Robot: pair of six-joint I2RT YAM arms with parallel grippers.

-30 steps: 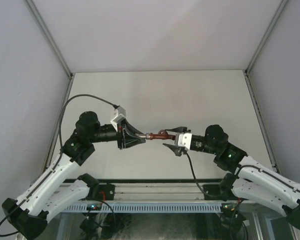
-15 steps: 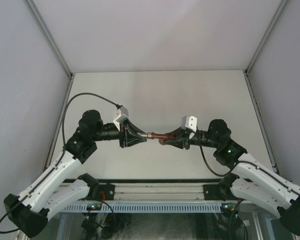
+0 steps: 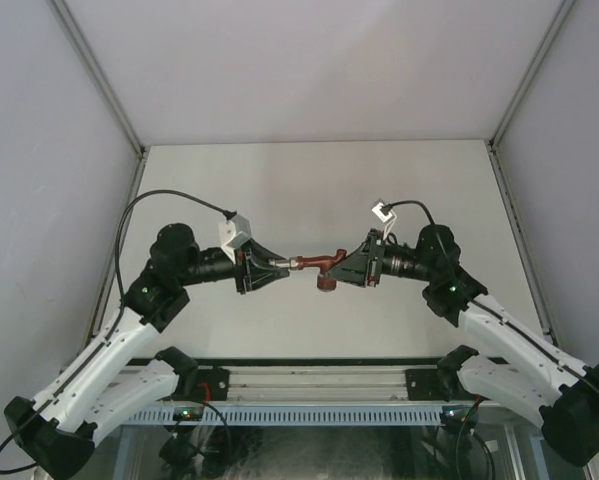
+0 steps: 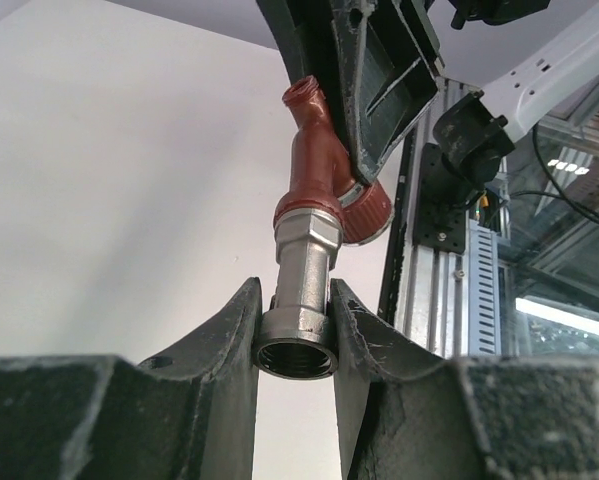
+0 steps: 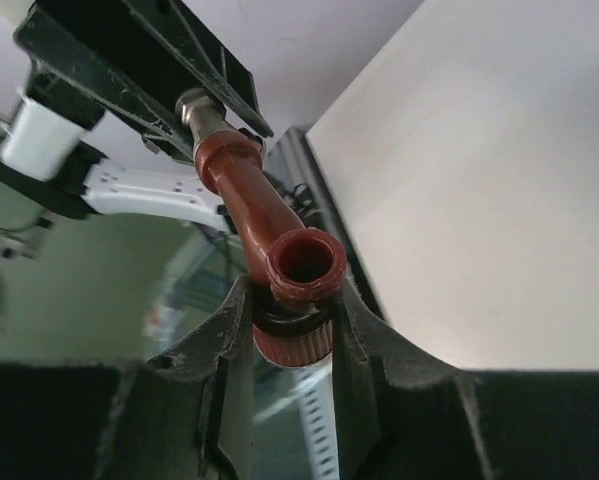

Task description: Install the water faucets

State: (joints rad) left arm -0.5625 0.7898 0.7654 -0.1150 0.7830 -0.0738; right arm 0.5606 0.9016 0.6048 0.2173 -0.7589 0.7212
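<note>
The left gripper [image 3: 282, 267] is clenched on the metal fitting [image 4: 305, 262], whose far end meets the red-brown tap body [image 4: 314, 165]. The right gripper [image 3: 347, 266] grasps that tap body at its knob [image 4: 371, 212] end. The faucet hangs level between both arms, above the table [image 3: 399, 190].

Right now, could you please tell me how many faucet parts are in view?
2. The red-brown tap body, clamped in the right jaws; the grey metal fitting, joined to its end, clamped in the left jaws. No others show.
</note>
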